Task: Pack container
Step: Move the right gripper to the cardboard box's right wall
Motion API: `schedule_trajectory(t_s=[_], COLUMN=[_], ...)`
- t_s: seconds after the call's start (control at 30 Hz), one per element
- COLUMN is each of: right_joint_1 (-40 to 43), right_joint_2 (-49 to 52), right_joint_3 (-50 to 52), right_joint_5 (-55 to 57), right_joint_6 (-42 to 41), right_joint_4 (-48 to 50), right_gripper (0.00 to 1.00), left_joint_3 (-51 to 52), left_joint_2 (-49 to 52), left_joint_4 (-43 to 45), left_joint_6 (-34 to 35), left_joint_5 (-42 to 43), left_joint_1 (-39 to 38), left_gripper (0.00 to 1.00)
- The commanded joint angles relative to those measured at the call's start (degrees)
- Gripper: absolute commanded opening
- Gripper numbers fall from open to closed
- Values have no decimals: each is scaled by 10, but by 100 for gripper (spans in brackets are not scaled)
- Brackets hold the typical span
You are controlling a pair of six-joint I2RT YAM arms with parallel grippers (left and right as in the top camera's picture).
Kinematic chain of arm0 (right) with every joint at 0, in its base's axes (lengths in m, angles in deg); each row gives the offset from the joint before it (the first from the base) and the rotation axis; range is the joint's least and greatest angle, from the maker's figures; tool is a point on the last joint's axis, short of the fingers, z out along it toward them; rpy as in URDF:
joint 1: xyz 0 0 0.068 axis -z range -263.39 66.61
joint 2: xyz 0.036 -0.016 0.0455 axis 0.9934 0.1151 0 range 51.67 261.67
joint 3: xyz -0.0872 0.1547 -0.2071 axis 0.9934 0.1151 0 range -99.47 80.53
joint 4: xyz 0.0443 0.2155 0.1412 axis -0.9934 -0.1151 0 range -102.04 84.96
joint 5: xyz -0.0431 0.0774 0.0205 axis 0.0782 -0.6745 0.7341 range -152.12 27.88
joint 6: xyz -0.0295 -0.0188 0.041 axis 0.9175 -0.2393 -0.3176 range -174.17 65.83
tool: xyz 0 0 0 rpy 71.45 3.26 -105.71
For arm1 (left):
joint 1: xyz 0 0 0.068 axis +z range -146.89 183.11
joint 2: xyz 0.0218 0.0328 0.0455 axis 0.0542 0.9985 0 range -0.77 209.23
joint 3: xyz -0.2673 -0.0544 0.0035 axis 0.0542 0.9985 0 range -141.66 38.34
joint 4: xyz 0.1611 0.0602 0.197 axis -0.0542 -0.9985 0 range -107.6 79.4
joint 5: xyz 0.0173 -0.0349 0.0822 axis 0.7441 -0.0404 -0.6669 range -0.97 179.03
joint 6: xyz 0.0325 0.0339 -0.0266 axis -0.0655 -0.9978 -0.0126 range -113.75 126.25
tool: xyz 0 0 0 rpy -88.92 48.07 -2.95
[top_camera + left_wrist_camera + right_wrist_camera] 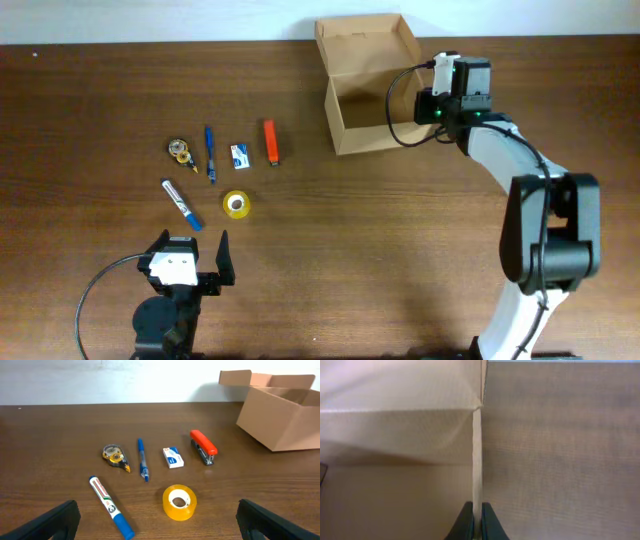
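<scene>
**Right jaws clamped on the container wall, left jaws wide apart**

My right jaws are closed on the thin top edge of the container's [370, 140] right-hand wall, one fingertip inside and one outside. It is a plain tan-brown cardboard box, open at the top, with its hinged flap [365, 35] standing up along the far side. It sits at the far right of the table [400, 250]. My left jaws gape, holding nothing, low by the near edge. They face a yellow tape roll [237, 204], marker [182, 204], blue pen [210, 153], correction tape [181, 151], staple box [240, 155] and orange stapler [270, 143], all well apart from the box
</scene>
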Motion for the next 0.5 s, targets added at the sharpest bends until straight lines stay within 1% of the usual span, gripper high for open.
schedule_trajectory(t_s=[0.0, 0.07, 0.2, 0.3, 0.47], right_joint_1=[-14, -23, -53, -76, -113], right_joint_2=[-74, -107, -171, -205, -241], right_joint_3=[-8, -8, -8, -8, -7], right_joint_5=[21, 43, 68, 75, 87], right_joint_6=[-22, -36, -36, -46, -137], right_joint_4=[-50, -104, -201, -245, -325], right_gripper=[4, 3, 3, 4, 4], left_joint_3=[2, 2, 2, 2, 2], left_joint_2=[-5, -5, -5, -5, -5], left_joint_4=[2, 2, 2, 2, 2], left_joint_6=[-7, -7, -7, -7, -7], left_joint_5=[7, 7, 7, 7, 7], left_joint_1=[0, 0, 0, 0, 0], left_gripper=[100, 100, 100, 100, 100])
